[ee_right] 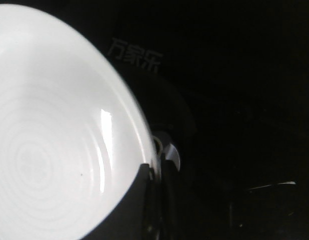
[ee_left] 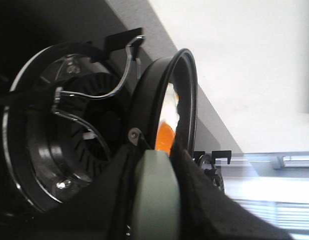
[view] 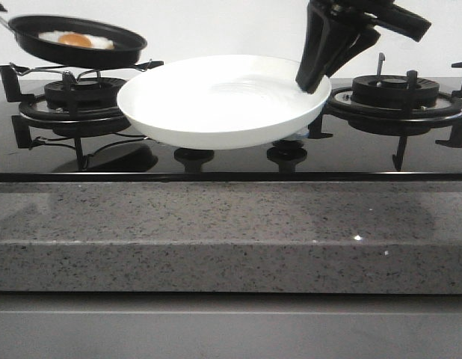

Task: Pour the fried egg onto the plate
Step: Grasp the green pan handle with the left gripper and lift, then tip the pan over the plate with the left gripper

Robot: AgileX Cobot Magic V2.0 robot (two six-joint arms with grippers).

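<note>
Grey speckled stone counter (view: 216, 239) fills the lower front view; above it a black glass gas hob (view: 231, 161), spanning the frame. Left burner grate (view: 74, 93) at 9 o'clock of the hob, right burner grate (view: 395, 93) at 3 o'clock, two control knobs (view: 195, 158) near the front edge at centre. White plate (view: 216, 101), glossy with faint concentric rings, held in the air above the middle of the hob between the two grates, slightly tilted, empty. Right gripper (view: 313, 78) comes down from 1 o'clock and pinches the plate's rim at its 3 o'clock edge, one finger inside the rim, the other beneath; the right wrist view shows a dark finger (ee_right: 134, 210) lying over the rim. Black frying pan (view: 78, 41) lifted above the left grate, at 10 o'clock from the plate, close to it, roughly level. Fried egg (view: 75, 40) lies in the pan, white with an orange yolk. Left gripper (ee_left: 154, 200) visible in the left wrist view and at the top left edge of the front view, closed on the pan's handle (ee_left: 154, 190); the pan rim and the egg's yolk show just past it.
</note>
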